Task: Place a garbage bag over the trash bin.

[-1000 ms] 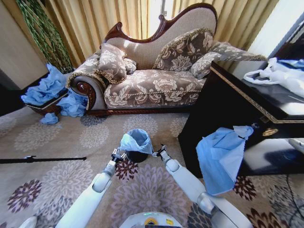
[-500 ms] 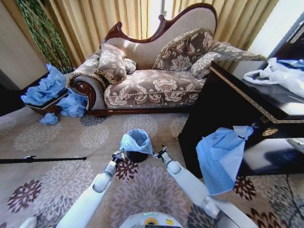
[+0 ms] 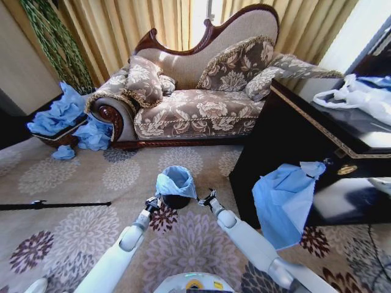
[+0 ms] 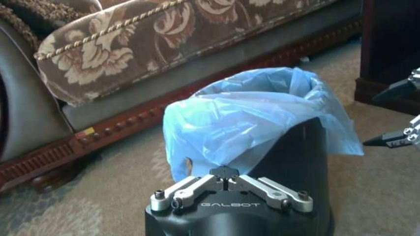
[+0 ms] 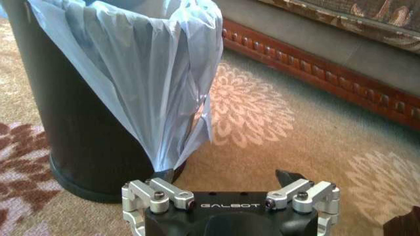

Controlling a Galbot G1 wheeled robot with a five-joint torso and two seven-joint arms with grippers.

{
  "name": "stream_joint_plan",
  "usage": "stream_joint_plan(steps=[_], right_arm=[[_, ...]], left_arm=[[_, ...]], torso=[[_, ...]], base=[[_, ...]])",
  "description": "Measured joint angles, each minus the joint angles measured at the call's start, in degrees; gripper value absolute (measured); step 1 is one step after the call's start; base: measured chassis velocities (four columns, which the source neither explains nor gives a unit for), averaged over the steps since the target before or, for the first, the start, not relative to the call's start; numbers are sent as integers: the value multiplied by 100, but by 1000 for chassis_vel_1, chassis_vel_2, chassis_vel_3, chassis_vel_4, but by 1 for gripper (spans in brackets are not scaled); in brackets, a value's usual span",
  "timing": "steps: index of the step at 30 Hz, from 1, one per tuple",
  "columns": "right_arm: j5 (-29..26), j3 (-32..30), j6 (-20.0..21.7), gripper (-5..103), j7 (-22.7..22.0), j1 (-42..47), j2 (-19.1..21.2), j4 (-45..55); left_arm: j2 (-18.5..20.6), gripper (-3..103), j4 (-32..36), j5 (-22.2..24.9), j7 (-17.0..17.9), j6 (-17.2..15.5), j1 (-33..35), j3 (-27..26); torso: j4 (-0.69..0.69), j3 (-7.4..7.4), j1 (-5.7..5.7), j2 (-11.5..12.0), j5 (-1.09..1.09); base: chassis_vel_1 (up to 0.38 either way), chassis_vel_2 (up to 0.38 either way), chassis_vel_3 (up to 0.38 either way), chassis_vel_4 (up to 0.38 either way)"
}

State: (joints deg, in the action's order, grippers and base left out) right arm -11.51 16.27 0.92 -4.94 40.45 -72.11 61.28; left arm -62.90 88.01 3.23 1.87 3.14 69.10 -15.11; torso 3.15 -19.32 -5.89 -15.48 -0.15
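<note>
Crinkly garbage bag [image 3: 175,180] draped over black cylindrical trash bin [image 3: 176,201]

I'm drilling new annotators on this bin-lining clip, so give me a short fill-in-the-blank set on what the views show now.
1. The garbage bag drapes over the rim of the ____ trash bin.
2. The left pincer is shut on the ____.
3. The right pincer stands ____, its fingers apart beside the bin.
4. Behind the bin stands a floral ____.

Missing words: black; garbage bag; open; sofa
</note>
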Motion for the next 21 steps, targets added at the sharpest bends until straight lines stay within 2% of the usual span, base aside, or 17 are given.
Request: stream_joint_plan(steps=[13,20,21], right_arm=[[-23,-87,-7,100,-46,147,82,120],[-31,-114,2,100,-69,228,90,171],[-20,-141,0,100,-69,249,76,172]], left_arm=[[-155,0,-373,-174,-41,-16,-18,-25],[-107,0,99,22,79,-186,385,-237],[-90,-3,202,95,105,-210,503,-316]], torso=[[1,0,0,0,0],[0,0,0,0,-1],[0,0,0,0,0]], base=[[0,0,0,0],[0,0,0,0],[0,0,0,0]])
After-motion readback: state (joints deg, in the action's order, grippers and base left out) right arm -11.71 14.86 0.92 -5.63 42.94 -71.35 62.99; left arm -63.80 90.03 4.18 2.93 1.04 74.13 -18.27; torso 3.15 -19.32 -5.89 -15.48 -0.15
